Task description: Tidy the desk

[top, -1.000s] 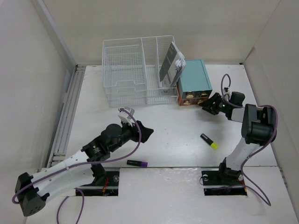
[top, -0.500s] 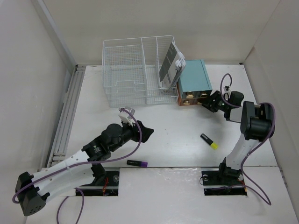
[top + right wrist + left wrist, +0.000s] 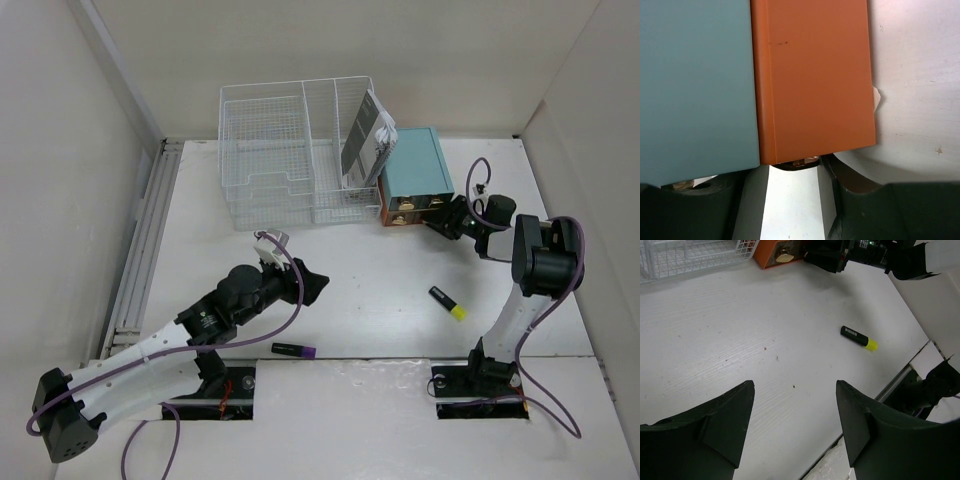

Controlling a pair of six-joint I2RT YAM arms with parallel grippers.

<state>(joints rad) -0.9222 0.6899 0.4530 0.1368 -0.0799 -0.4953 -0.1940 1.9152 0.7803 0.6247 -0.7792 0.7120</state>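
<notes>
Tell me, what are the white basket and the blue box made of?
The white basket looks like painted metal wire: thin crossing strands you can see through. The blue box looks smooth and dull, maybe cardboard or plastic; I can't tell which.

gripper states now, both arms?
Left gripper: open, empty.
Right gripper: closed on the handle on the orange drawer.

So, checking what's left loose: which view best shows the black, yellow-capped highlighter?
Left wrist: the black, yellow-capped highlighter lies whole and biggest, label visible. Top external shows it small; right wrist not at all.
</notes>
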